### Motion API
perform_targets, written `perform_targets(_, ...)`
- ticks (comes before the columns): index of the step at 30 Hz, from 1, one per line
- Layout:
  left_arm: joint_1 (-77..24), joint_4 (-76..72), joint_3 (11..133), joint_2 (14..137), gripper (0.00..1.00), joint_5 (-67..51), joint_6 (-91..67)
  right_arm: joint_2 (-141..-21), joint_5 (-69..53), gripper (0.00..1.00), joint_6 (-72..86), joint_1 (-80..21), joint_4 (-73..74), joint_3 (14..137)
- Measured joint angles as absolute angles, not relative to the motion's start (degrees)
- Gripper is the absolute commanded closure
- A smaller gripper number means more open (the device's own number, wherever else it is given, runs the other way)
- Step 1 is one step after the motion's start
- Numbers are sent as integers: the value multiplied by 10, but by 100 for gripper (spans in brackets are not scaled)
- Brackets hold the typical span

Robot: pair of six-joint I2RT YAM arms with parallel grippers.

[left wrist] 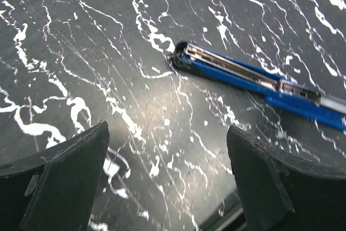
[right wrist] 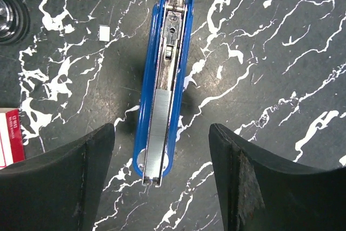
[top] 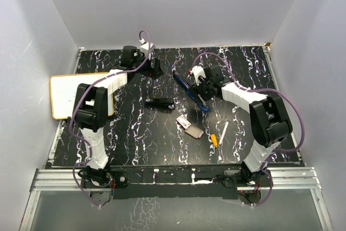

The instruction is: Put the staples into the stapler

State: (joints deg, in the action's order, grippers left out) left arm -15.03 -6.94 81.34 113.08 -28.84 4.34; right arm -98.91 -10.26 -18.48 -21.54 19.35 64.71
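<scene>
Strip in the channel, both my grippers spread.

My right gripper (right wrist: 161, 131) hangs with fingers spread either side of the blue stapler (right wrist: 165, 63), touching nothing; a staple strip (right wrist: 158, 144) lies in its open channel. My left gripper (left wrist: 167, 131) is spread too, empty, above bare desk (top: 135, 133) beside the stapler's far end. The staples box (top: 186, 124) sits mid-desk, toward the near edge. I judge closing comes next: pin the base with one gripper and swing the top down squarely, so the strip does not ride up. A black stapler (top: 160, 104) and a pen (top: 223, 131) lie nearby; toward the far edge there is room.
</scene>
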Motion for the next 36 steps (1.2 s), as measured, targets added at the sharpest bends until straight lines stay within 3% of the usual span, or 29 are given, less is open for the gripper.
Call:
perform_targets(10, -164, -103, 920, 1293, 20, -307, -82, -1043, -124, 67, -209, -210, 173, 628)
perform_targets(16, -156, -86, 926, 1307, 19, -409, 0, -1051, -173, 82, -261, -187, 165, 633)
perform_targets(27, -117, 149, 996, 1322, 15, -500, 387, -1115, -278, 83, -427, -150, 235, 722)
perform_targets(36, -116, 320, 1132, 1396, 23, -512, 638, -1119, -309, 83, -511, -149, 258, 730)
